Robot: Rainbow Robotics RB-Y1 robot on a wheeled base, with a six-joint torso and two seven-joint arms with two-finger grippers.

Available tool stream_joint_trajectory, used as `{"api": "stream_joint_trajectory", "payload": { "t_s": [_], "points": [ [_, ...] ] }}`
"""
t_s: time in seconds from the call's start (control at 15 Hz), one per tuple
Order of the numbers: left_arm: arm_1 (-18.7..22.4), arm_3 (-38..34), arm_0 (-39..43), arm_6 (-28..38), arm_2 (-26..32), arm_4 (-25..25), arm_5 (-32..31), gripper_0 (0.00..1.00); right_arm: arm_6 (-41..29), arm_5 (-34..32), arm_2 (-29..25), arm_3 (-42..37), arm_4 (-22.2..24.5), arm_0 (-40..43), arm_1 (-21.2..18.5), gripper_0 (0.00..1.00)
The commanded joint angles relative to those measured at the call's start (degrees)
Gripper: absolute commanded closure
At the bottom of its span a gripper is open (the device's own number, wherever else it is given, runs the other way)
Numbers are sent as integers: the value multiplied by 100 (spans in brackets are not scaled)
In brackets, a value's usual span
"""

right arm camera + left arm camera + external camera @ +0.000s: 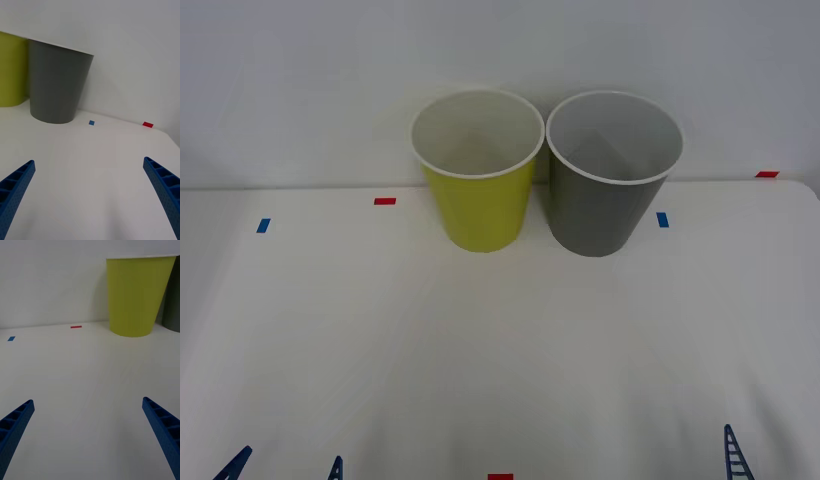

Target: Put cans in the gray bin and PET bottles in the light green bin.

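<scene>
Side by side: light green bin [480, 205], gray bin [605, 210].

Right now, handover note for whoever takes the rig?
Left claw: open, holding nothing, well above the table's near edge on the left.
Right claw: open, holding nothing, near edge on the right.
Light green bin and gray bin stand upright side by side at the back of the table, green on the left.
No can or bottle on the table, nothing to see inside the bins.
Left: can't judge; check the bins.

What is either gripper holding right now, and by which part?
Nothing. The left gripper and right gripper are both open and empty above the table.
</scene>
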Motion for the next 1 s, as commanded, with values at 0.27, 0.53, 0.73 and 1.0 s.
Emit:
{"api": "stream_joint_trajectory", "payload": {
  "t_s": [0.27,0.53,0.73,1.0],
  "points": [
    [0,0,0,0,0,0,0,0,212,-279,121,10,-384,337,-159,0],
    [0,0,0,0,0,0,0,0,203,-349,165,10,-499,329,-159,0],
    [0,0,0,0,0,0,0,0,203,-349,165,10,-499,329,-159,0],
    [0,0,0,0,0,0,0,0,203,-349,165,10,-499,329,-159,0]
  ]
}}
